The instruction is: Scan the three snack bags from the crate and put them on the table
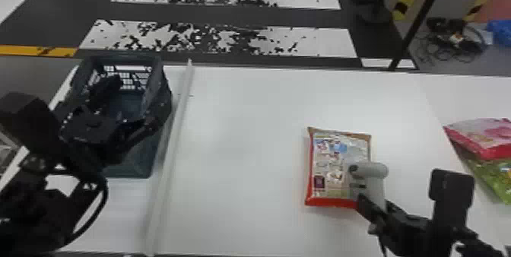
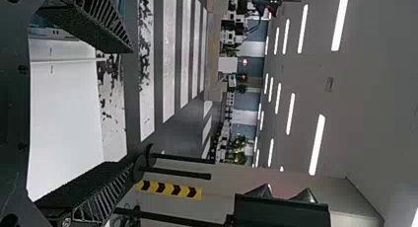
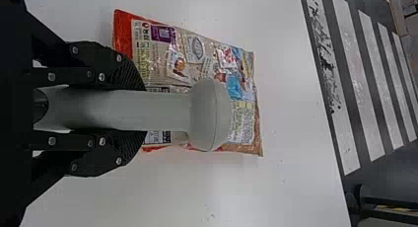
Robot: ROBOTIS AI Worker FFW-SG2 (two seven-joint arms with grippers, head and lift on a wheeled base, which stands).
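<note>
Scanning of the red-edged snack bag [image 1: 336, 168] looks to be the step in hand, and likely the last of the three scans. That bag lies flat, printed side up, on the right part of the white desk [image 1: 243, 142], well apart from the dark plastic crate [image 1: 133, 163] on the left. The right claw [image 3: 143, 110] is clenched around the handle of a pale grey handheld scanner [image 1: 374, 178], whose head hangs over the bag's right part. A patch that could be the barcode [image 3: 158, 137] peeks out beside the handle; whether it has been read I cannot tell. Farther right, at the scene's edge, a pink snack bag [image 1: 484, 136] partly overlaps a green snack bag [image 1: 494, 170], and I judge these two to be done. The left claw [image 2: 130, 107] is spread and free of any load, over the crate. The next move calls for lining the scanner head up with the code, backing off a little if it sits too close, since glossy, wrinkled film may spoil the reading. After that, the red-edged bag would want shifting right to join the others, without the scanner snagging it or pushing the pair off the desk.
</note>
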